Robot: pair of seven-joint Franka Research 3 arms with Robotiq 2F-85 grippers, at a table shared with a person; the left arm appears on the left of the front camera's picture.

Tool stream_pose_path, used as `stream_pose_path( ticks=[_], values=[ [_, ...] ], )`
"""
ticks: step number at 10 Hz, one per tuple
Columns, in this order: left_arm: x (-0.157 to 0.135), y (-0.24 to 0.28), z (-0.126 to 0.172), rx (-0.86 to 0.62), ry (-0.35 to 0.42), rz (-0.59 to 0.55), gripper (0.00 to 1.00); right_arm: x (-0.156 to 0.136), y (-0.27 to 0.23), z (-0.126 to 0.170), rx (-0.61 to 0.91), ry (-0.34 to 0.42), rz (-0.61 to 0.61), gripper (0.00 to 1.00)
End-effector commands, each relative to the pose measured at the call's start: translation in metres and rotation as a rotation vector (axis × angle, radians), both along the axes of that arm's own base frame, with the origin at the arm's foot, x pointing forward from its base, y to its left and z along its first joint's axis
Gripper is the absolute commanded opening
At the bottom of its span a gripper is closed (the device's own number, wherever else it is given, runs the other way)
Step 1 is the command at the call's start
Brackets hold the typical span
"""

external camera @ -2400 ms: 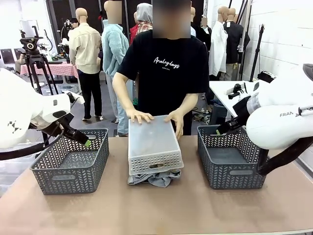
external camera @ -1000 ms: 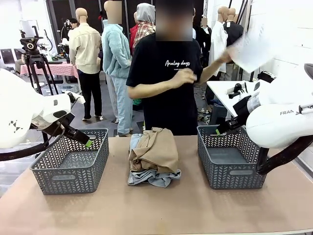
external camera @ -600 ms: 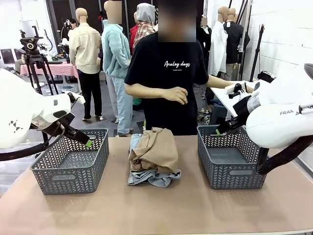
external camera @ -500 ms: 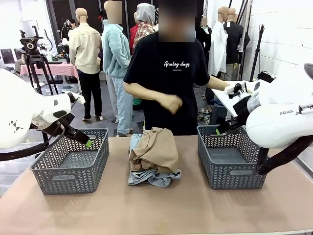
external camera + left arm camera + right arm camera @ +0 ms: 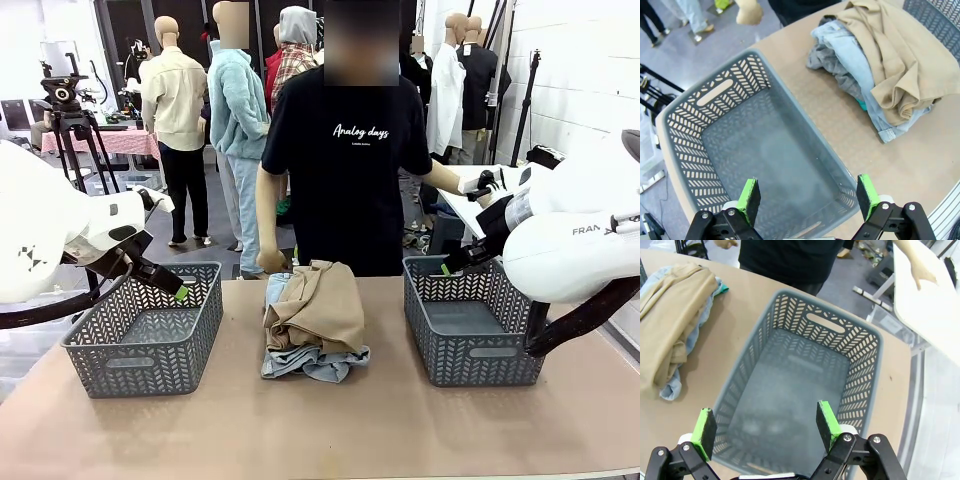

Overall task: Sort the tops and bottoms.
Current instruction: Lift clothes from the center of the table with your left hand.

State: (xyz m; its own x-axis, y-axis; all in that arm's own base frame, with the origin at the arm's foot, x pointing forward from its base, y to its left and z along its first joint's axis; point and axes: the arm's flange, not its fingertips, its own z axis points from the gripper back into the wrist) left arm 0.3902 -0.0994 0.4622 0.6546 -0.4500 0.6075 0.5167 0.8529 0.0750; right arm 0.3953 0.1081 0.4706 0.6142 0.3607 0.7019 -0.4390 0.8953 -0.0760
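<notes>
Left tool point(image 5: 806, 197): pads spread wide, empty, poised over the left basket point(image 5: 685, 145). Right tool point(image 5: 765, 427): likewise spread wide, empty, over the right basket point(image 5: 860, 365). Between the two tools, on the surface point(image 5: 350, 430), one heap: khaki top point(image 5: 318, 305) uppermost, denim bottoms point(image 5: 850, 50) under it, grey top point(image 5: 822, 57) lower, on the left tool's side. Teal top point(image 5: 724, 288): a sliver only, mostly buried. Shape of the lower garments hard to make out. Bare surface between heap and each basket. Person's hand point(image 5: 270, 261) near the heap's far edge.
</notes>
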Motion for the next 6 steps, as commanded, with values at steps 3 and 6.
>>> stream_pose_path(
  ticks=[3, 6],
  values=[
    [0.0002, 0.0020, 0.0004, 0.011, -0.001, 0.003, 1.00, 0.0006, -0.0007, -0.0008, -0.007, -0.001, 0.003, 1.00],
    [0.0002, 0.0020, 0.0004, 0.011, -0.001, 0.003, 1.00, 0.0006, -0.0007, -0.0008, -0.007, -0.001, 0.003, 1.00]
  ],
)
